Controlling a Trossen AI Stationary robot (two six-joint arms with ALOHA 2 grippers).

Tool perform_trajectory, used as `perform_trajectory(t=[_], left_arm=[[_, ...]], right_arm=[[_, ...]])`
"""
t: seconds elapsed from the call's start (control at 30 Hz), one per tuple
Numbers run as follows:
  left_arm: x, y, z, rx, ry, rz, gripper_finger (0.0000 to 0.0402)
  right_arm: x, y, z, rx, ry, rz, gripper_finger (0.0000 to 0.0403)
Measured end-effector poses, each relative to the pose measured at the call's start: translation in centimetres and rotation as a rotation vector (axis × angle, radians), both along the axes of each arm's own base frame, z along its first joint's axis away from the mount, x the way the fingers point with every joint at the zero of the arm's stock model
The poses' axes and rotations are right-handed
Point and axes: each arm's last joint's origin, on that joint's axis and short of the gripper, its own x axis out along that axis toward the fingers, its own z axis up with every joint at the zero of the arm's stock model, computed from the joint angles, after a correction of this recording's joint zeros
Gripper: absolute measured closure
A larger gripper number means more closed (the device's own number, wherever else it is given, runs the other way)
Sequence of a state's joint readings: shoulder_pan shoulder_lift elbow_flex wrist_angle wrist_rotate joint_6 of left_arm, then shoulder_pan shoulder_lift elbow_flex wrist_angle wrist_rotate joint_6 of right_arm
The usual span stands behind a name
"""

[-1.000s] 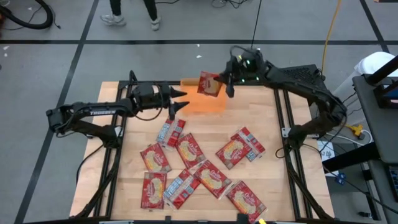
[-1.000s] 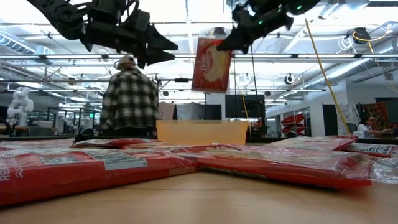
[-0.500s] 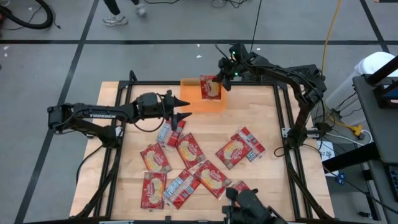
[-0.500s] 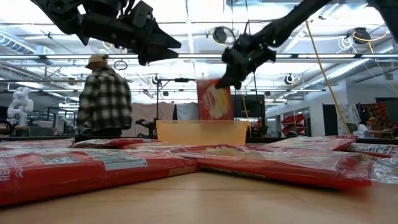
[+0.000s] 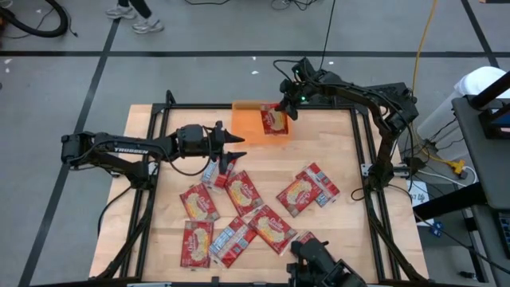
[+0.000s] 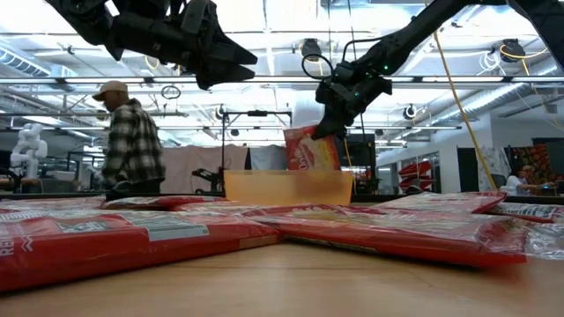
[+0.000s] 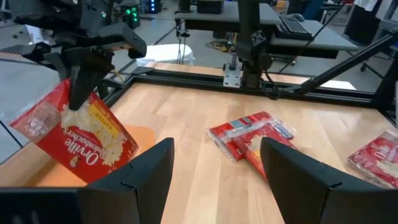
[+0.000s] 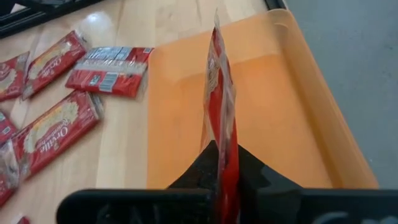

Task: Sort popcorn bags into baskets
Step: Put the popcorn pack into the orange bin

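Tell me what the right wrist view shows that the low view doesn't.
Only the right wrist view shows the orange bin's bare floor under the held popcorn bag. Only the low view shows a person in a plaid shirt and the left gripper, open above the table. Both show the right gripper gripping that bag over the bin.

"Orville Redenbacher's" on the held popcorn bag [image 7: 74, 140] (partly legible), "Orville" on a table bag [image 8: 53, 138]

Grey floor [image 5: 72, 88] with dark tape lines surrounds the wooden table [image 5: 351, 231]. Person in plaid shirt [image 6: 132, 145] at 9 o'clock; ceiling strip lights [image 6: 264, 35] on.
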State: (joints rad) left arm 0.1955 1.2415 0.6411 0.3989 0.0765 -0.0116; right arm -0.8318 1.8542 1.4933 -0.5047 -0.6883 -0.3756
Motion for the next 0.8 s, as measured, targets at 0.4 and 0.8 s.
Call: perform_trajectory(t=[0.4,0.8], left_arm=[[0.0,0.0,0.0,0.008,0.0,-0.002,0.0158],[0.0,0.0,0.0,0.016,0.004,-0.003,0.0158]], right_arm=[[0.5,0.1,-0.1,-0.094,0.081,-0.076,0.0301],[2.7,1.2,0.3,-0.213,0.121,-0.222,0.0265]])
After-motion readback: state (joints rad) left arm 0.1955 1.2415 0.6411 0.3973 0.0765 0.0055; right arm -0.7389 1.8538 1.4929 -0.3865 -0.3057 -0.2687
